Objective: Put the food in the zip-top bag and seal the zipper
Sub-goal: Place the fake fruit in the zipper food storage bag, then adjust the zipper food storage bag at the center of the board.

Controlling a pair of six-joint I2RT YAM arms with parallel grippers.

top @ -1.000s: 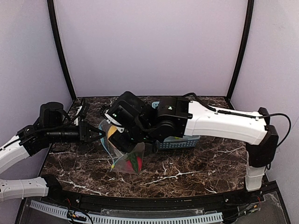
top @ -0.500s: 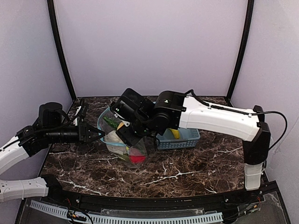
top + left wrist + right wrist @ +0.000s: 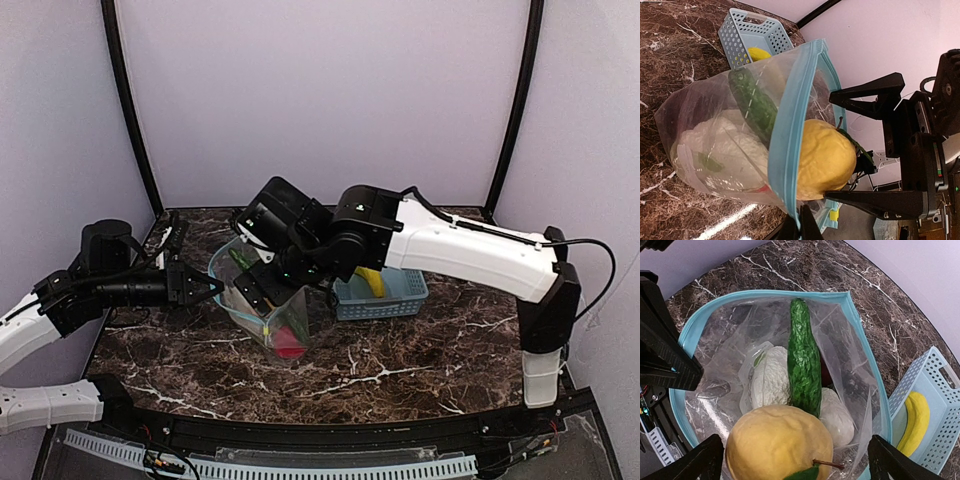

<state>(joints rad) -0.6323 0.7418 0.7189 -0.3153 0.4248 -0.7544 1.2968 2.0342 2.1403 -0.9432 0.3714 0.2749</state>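
The clear, crinkly zip-top bag (image 3: 720, 335) stands mouth-up on the dark, white-veined marble desk (image 3: 805, 265), just beside a light blue lattice basket (image 3: 940, 375) that holds a smooth, curved yellow banana (image 3: 915, 422). Its teal zipper (image 3: 790, 130) runs as a thin ribbed band around the gaping mouth, and the left fingers (image 3: 807, 230) are pressed together on that band, pinching one stretch of it. The right fingers (image 3: 890, 465) are spread wide over the opening; between them, at the mouth, sits a round, dimpled orange (image 3: 777, 440) with a brown stem and a green leaf. One black finger is close against its side, the other clearly apart. Deeper in lie a long, wrinkled green cucumber (image 3: 802, 365) across lumpy white cauliflower (image 3: 770, 380), and, seen from the top view, something red (image 3: 290, 345) shows through the plastic at the bottom.
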